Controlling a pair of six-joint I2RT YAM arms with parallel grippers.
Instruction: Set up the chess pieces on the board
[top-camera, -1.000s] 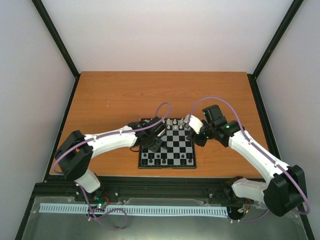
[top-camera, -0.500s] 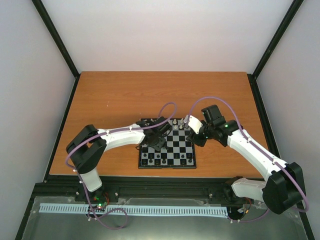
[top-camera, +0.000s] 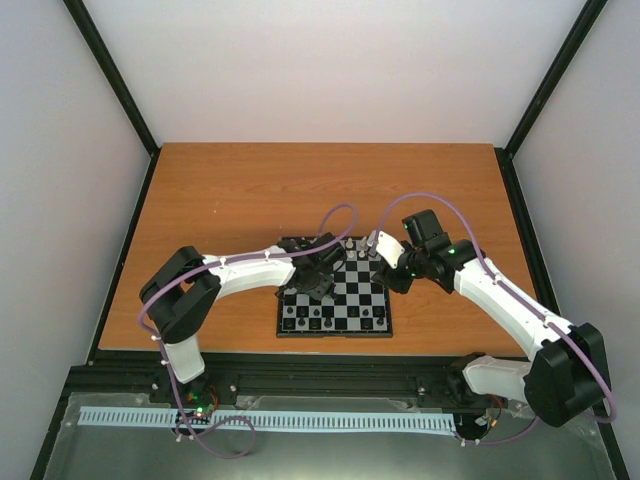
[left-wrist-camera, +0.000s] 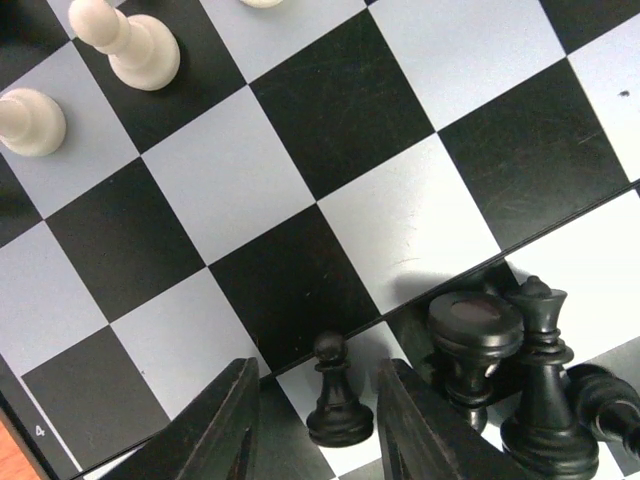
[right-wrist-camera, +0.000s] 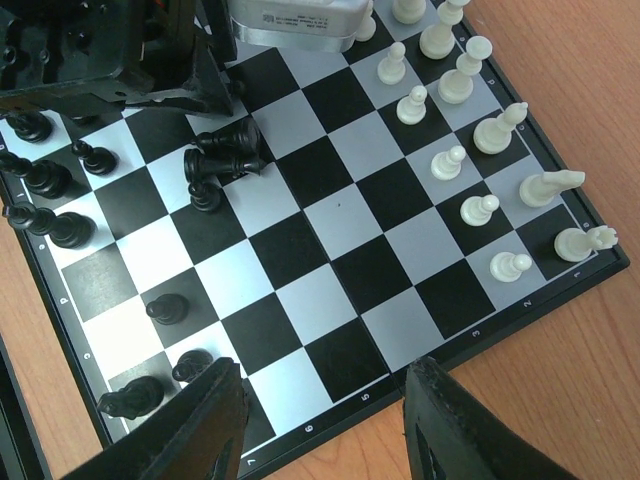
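The board (top-camera: 345, 300) lies near the middle of the table's front edge. In the left wrist view my left gripper (left-wrist-camera: 320, 370) is open, its fingers (left-wrist-camera: 228, 420) on either side of a standing black pawn (left-wrist-camera: 338, 400), with gaps on both sides. More black pieces (left-wrist-camera: 475, 345) crowd just right of it, one lying down. White pieces (left-wrist-camera: 130, 45) stand at the top left. My right gripper (right-wrist-camera: 320, 380) is open and empty above the board's edge (right-wrist-camera: 400, 390). White pieces (right-wrist-camera: 480, 130) line the right side in the right wrist view, and black pieces (right-wrist-camera: 50, 180) the left.
A cluster of black pieces (right-wrist-camera: 225, 150), some toppled, sits under the left gripper's body (right-wrist-camera: 130, 60). Both wrists hover close together over the board (top-camera: 335, 255). Bare orange table (top-camera: 250, 190) surrounds the board.
My left arm swung its elbow to the right and the left gripper shifted slightly right over the board's left part. The right arm has barely moved.
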